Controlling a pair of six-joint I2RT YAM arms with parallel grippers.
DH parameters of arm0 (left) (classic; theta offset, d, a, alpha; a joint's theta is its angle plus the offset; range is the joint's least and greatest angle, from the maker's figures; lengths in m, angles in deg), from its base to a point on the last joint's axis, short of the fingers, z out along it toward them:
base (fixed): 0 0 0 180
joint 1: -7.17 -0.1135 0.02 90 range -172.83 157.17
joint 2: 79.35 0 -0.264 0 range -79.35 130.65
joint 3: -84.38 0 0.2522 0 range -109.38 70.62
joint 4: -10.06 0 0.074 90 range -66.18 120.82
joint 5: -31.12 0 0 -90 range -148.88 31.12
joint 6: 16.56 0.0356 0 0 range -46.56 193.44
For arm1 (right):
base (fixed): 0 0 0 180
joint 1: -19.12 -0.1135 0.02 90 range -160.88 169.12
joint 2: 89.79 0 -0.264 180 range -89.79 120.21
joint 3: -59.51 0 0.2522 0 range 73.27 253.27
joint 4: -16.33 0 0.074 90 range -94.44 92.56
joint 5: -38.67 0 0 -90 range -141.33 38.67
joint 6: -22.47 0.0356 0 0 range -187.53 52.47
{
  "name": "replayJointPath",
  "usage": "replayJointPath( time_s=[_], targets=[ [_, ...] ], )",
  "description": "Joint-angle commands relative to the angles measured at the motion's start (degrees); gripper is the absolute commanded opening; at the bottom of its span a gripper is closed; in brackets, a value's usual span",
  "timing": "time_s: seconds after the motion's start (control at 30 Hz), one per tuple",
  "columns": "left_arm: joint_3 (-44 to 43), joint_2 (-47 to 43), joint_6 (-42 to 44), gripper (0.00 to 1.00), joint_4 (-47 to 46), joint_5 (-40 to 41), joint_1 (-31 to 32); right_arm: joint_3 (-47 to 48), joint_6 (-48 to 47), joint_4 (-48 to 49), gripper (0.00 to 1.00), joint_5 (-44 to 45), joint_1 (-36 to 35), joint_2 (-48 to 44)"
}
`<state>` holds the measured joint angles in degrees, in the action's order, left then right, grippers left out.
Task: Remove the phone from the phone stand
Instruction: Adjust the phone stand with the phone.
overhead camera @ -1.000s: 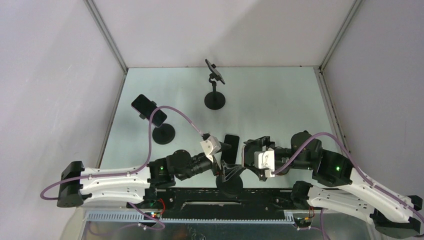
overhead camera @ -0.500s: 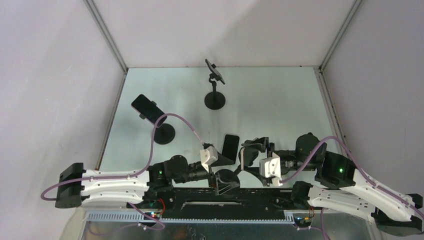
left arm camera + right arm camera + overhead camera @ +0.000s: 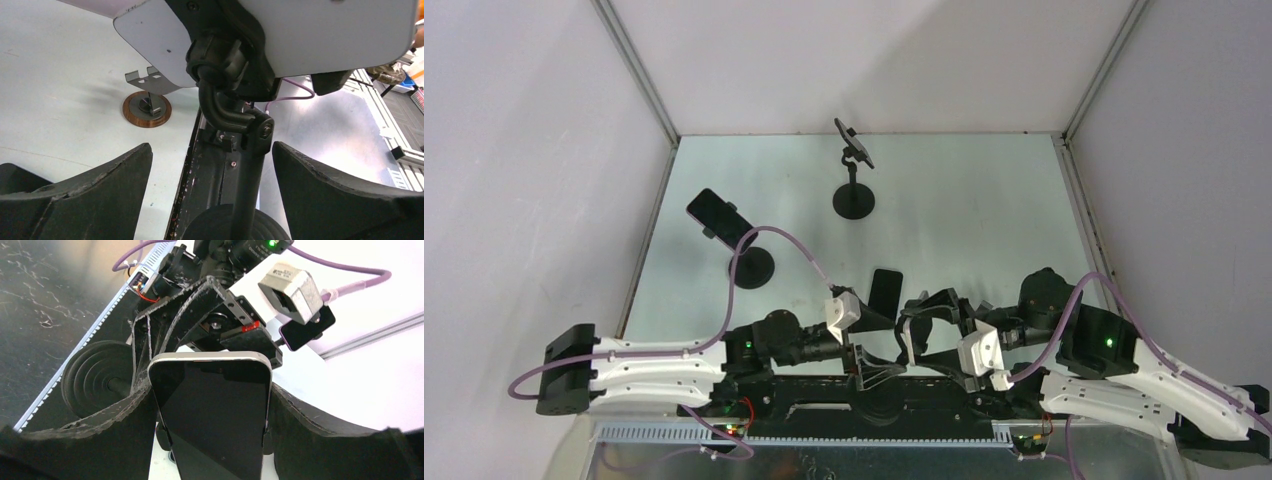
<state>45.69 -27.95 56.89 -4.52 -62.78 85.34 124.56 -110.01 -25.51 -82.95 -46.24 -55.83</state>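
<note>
The right fingers (image 3: 330, 440) press on the two long edges of the phone (image 3: 212, 415). Its dark screen faces their wrist camera and its top edge reaches past their tips. The phone sits on the stand (image 3: 250, 150), its white back toward the left fingers (image 3: 90, 195). Those are spread wide on either side of the stand's stem, just under its joint, touching neither side. The stand's round base (image 3: 92, 375) shows beyond the right fingers, left of the phone in their view. Farther out on the worktop (image 3: 964, 220), a second phone (image 3: 722, 220) rides its own stand. Another stand (image 3: 855, 195) is well apart at the back.
</note>
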Motion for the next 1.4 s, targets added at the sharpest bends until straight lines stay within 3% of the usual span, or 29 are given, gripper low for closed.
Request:
replayJointPath(
  time_s=[0.0, 0.6, 1.0, 1.07, 1.2, 1.27, 1.37],
  targets=[
    [-2.0, 1.5, -0.8, 0.96, -3.2, -2.0, 0.3, 1.8, -0.5, 11.1, 0.00, -3.2, -0.9, -0.4],
    [-3.7, 2.4, -1.1, 0.95, -6.9, -6.8, 0.2, 1.8, -0.2, 9.9, 0.00, -6.4, -3.2, 1.3],
    [-6.2, 1.4, 3.5, 0.70, -0.8, -6.5, 0.2, 1.8, 1.8, 8.6, 0.00, -9.4, -5.1, 1.3],
    [-7.2, 1.8, 3.7, 0.60, -0.2, -7.5, 0.2, 1.8, 2.1, 8.4, 0.00, -9.6, -5.2, 1.5],
    [-8.8, 2.6, 4.0, 0.18, 2.1, -7.8, 0.2, 1.8, 2.3, 8.1, 0.00, -9.5, -5.3, 1.7],
    [-9.6, 3.0, 4.5, 0.05, 3.7, -7.8, 0.2, 1.8, 2.5, 8.1, 0.00, -9.0, -5.4, 1.6],
    [-10.0, 3.3, 6.7, 0.01, 5.3, -9.7, 0.2, 1.8, 3.5, 7.9, 0.00, -8.0, -5.4, 1.2]
  ],
)
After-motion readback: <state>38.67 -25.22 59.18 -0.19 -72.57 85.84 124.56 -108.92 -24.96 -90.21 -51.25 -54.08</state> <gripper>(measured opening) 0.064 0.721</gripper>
